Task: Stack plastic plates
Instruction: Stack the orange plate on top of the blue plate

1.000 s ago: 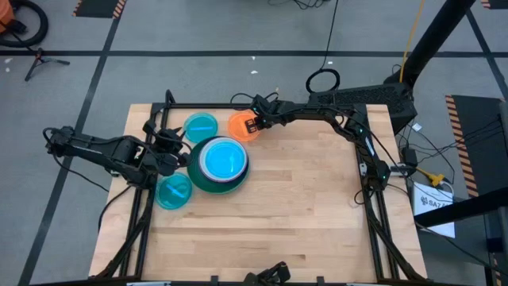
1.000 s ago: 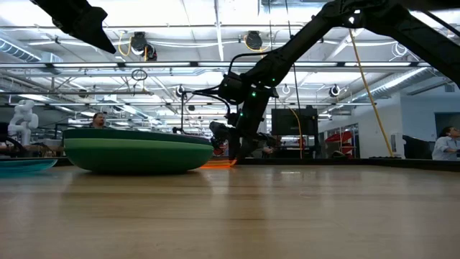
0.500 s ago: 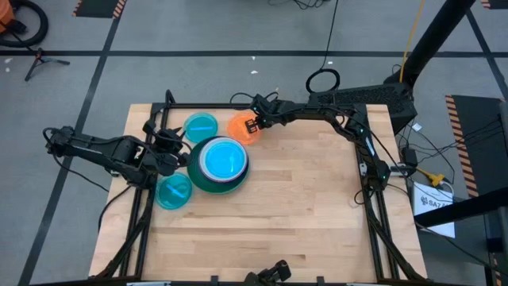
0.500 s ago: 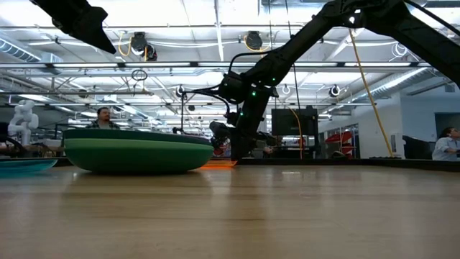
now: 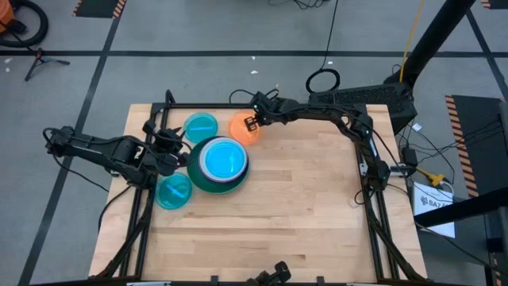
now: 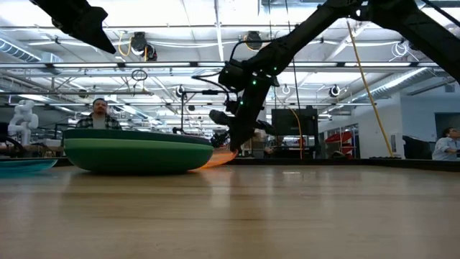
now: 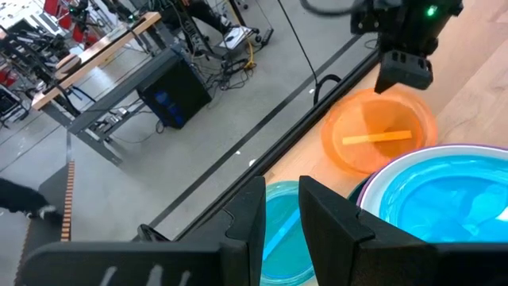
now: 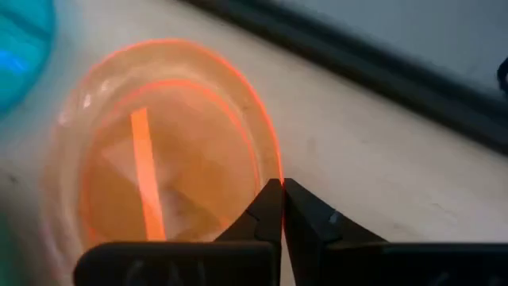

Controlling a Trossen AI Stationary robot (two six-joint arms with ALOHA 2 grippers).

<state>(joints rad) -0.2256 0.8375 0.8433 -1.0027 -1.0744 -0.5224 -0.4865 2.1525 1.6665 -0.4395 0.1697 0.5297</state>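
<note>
Near the table's (image 5: 317,206) upper edge, the right gripper (image 5: 253,122) is pinching the orange plate's (image 5: 240,127) rim, tilting it beside the stack (image 5: 217,164).

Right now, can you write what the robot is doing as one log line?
right gripper: shut on orange plate rim, tilting it up | left gripper: open, beside stack | loose: two blue plates

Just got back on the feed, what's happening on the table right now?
The right gripper is shut on the rim of the small orange plate at the table's far side and has tipped it up off the wood. It sits just behind the main stack, where green plates carry a blue plate on top. Two more blue plates lie loose beside the stack. The left gripper waits at the stack's left edge, holding nothing.
</note>
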